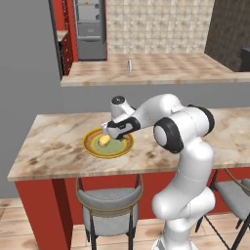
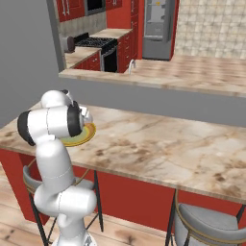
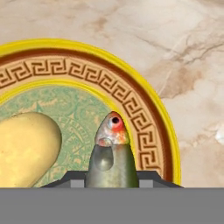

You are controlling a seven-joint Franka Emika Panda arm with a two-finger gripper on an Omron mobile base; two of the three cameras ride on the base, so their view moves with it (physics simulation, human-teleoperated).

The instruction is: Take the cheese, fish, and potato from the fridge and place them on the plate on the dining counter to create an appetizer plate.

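Note:
My gripper [image 3: 112, 180] is shut on the fish [image 3: 112, 153], a slim green-grey body with a red-orange head that sticks out between the dark fingertips [image 3: 151, 178]. It hangs just over the plate [image 3: 144, 118], inside its right rim. The plate [image 1: 92, 144] has a golden rim and a pale green centre and rests on the dining counter [image 1: 53, 141]. On it, left of the fish, lies the pale yellow potato [image 3: 24, 146], also visible from the base [image 1: 104, 140]. From the left base view the gripper [image 1: 106, 130] hovers over the plate's far side. The cheese is out of view. The fridge [image 1: 90, 29] stands far back.
Grey-seated stools [image 1: 108, 202] stand under the counter's near edge. A farther marbled counter with a faucet [image 1: 129, 66] lies beyond a grey wall. My arm hides part of the plate [image 2: 85, 134] in the right base view. Bare stone stretches right of the plate [image 2: 158, 144].

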